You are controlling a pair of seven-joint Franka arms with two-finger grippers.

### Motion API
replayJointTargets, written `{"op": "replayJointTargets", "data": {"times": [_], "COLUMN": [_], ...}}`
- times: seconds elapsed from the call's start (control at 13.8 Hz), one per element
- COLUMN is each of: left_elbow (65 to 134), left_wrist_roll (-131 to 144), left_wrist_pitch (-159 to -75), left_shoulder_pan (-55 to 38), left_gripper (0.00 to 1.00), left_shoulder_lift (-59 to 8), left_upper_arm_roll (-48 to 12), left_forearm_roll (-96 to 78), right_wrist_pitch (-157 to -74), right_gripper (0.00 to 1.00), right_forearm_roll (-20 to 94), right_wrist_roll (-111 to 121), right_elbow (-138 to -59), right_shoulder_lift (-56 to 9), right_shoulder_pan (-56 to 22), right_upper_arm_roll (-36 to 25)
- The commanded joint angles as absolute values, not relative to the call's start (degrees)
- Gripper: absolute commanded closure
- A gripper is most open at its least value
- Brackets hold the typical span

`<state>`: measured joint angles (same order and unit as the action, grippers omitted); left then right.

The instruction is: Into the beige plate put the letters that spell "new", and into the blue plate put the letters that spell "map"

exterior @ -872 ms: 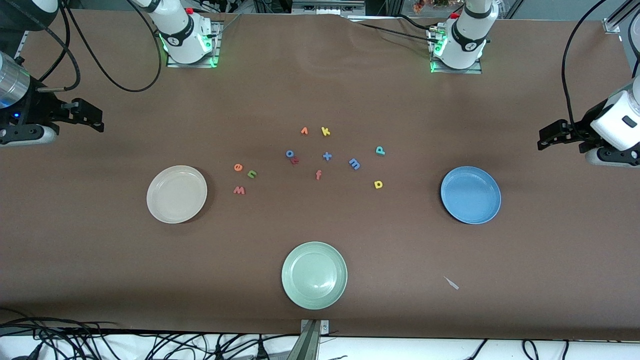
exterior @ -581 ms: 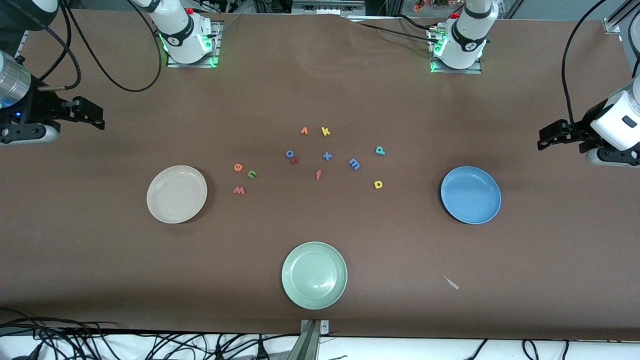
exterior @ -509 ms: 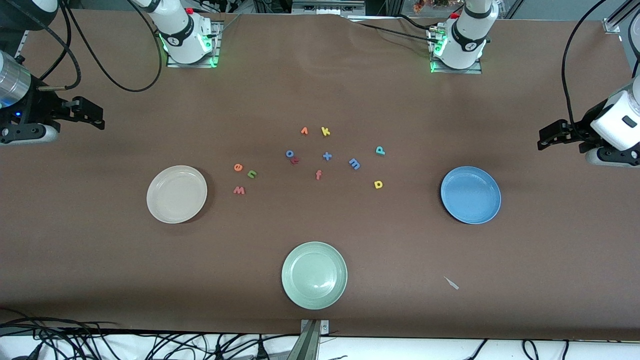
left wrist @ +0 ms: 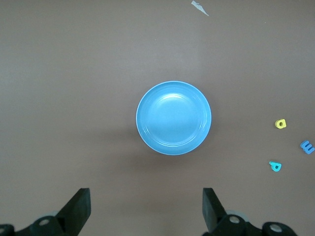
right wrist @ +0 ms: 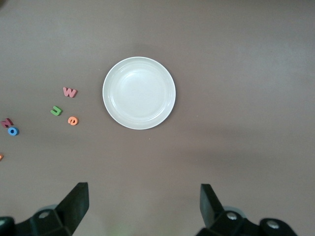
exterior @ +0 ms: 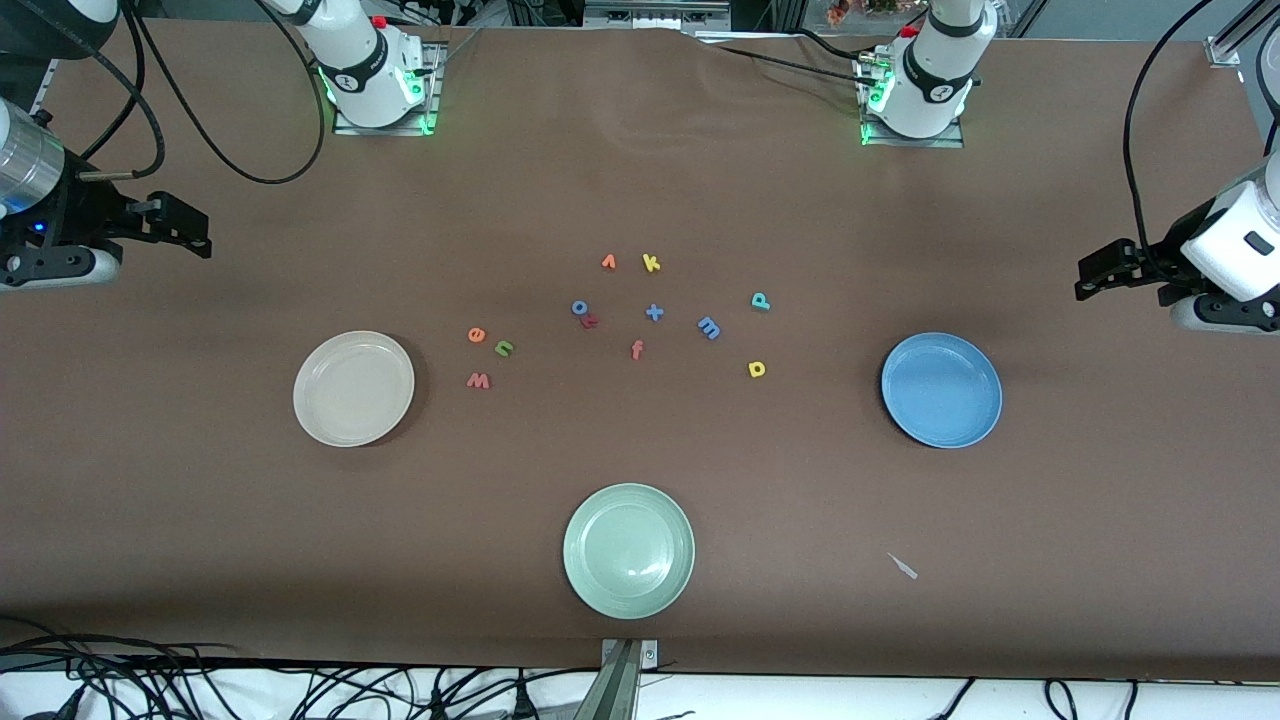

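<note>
The beige plate point(exterior: 353, 388) point(right wrist: 139, 93) lies toward the right arm's end, with orange "e" point(exterior: 476, 334) point(right wrist: 73, 120), green "n" point(exterior: 504, 348) point(right wrist: 56, 110) and pinkish "w" point(exterior: 479, 380) point(right wrist: 70, 92) beside it. The blue plate point(exterior: 941, 390) point(left wrist: 173, 118) lies toward the left arm's end; blue "m" point(exterior: 709, 327) point(left wrist: 307, 146), yellow "a" point(exterior: 756, 369) point(left wrist: 280, 124) and teal "p" point(exterior: 760, 300) point(left wrist: 275, 166) sit between it and the table's middle. Both plates are empty. My right gripper point(exterior: 195, 238) point(right wrist: 142, 192) and left gripper point(exterior: 1088, 280) point(left wrist: 146, 195) hover open and empty at the table's ends.
A pale green plate point(exterior: 628, 550) lies nearest the front camera. Spare letters cluster mid-table: orange "v" point(exterior: 608, 262), yellow "k" point(exterior: 651, 263), blue "o" point(exterior: 579, 307), a blue cross point(exterior: 654, 312), red "f" point(exterior: 637, 349). A white scrap point(exterior: 903, 566) lies near the front edge.
My right gripper has crept very slightly; the left arm, the plates and the letters have not moved.
</note>
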<state>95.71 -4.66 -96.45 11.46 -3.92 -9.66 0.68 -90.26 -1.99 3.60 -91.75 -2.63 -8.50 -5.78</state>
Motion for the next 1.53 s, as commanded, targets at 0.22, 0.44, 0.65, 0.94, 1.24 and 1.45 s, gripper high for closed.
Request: {"op": "replayJointTargets", "data": {"times": [0.22, 0.44, 0.65, 0.94, 1.24, 1.45], "left_elbow": [95.7, 95.6, 95.6, 95.6, 95.6, 95.6], "left_wrist_roll": [-5.0, -5.0, -5.1, -5.1, -5.1, -5.0], "left_wrist_pitch": [-96.4, -96.5, -96.5, -96.5, -98.0, -98.5], "left_shoulder_pan": [11.5, 11.4, 11.4, 11.2, 11.1, 11.1], "left_gripper": [0.0, 0.0, 0.0, 0.0, 0.0, 0.0], "left_shoulder_lift": [-3.8, -3.8, -3.8, -4.3, -4.6, -4.6], "left_upper_arm_roll": [-9.6, -9.6, -9.6, -9.6, -9.6, -9.6], "left_forearm_roll": [-1.4, -1.3, -1.2, -1.1, -1.1, -1.1], "right_wrist_pitch": [-90.0, -90.2, -90.4, -90.4, -90.4, -90.4], "right_gripper": [0.0, 0.0, 0.0, 0.0, 0.0, 0.0], "right_forearm_roll": [-1.9, -1.9, -1.9, -1.9, -1.9, -1.9], "right_wrist_roll": [3.4, 3.4, 3.4, 3.4, 3.4, 3.4], "right_elbow": [-92.0, -92.3, -92.4, -92.7, -92.7, -92.7], "right_shoulder_lift": [-2.1, -2.0, -2.0, -1.9, -1.9, -1.8], "right_shoulder_pan": [-8.6, -8.6, -8.6, -8.6, -8.6, -8.6], "right_upper_arm_roll": [-5.5, -5.5, -5.5, -5.5, -5.4, -5.4]}}
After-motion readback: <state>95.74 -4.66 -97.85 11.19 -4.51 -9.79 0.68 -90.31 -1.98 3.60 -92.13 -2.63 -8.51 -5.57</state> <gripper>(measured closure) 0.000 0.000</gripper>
